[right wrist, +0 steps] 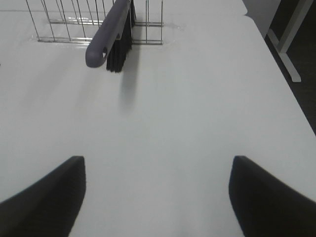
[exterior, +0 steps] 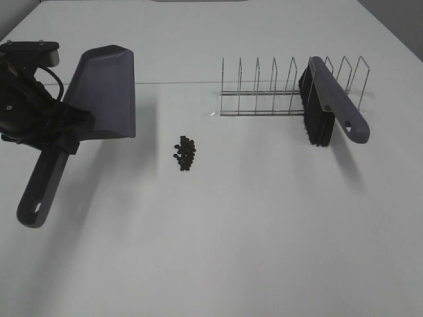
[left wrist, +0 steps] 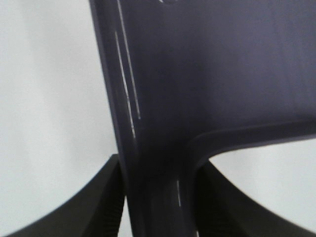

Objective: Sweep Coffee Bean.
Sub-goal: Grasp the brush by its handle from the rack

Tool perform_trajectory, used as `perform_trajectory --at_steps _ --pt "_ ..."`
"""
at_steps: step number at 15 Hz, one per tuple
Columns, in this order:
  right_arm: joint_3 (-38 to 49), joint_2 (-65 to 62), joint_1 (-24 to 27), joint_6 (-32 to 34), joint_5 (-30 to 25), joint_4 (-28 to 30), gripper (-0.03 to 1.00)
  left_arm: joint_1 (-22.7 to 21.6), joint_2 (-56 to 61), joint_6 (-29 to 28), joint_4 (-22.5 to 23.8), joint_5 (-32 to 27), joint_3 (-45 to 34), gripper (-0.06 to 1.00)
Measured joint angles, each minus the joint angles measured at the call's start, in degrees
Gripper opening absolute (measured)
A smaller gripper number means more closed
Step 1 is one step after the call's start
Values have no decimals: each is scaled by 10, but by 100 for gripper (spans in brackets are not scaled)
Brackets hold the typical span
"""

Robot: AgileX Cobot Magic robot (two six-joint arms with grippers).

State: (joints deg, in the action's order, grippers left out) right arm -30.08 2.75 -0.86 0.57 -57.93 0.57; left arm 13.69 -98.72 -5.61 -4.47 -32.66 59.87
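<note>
A loose cluster of tiny dark coffee beans (exterior: 185,152) lies on the white table (exterior: 264,231) left of centre. My left gripper (exterior: 66,129) is shut on the grey dustpan (exterior: 106,92) at the neck where handle meets pan; the pan sits left of the beans with its handle pointing toward the front. In the left wrist view the dustpan (left wrist: 207,79) fills the frame between the two fingers (left wrist: 103,202). The grey brush (exterior: 330,102) with black bristles leans in the wire rack (exterior: 277,89). My right gripper (right wrist: 158,197) is open and empty over bare table, apart from the brush (right wrist: 111,34).
The wire rack (right wrist: 74,22) stands at the back right of the table. The table's right edge (right wrist: 281,79) shows in the right wrist view, with a white table leg beyond it.
</note>
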Motion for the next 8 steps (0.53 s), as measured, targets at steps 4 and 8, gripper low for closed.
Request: perform_trajectory --at_steps 4,8 --pt "-33 174 0 0 155 -6 76 0 1 2 1 -8 0 39" --pt "-138 411 0 -9 191 -35 76 0 1 9 1 -8 0 39"
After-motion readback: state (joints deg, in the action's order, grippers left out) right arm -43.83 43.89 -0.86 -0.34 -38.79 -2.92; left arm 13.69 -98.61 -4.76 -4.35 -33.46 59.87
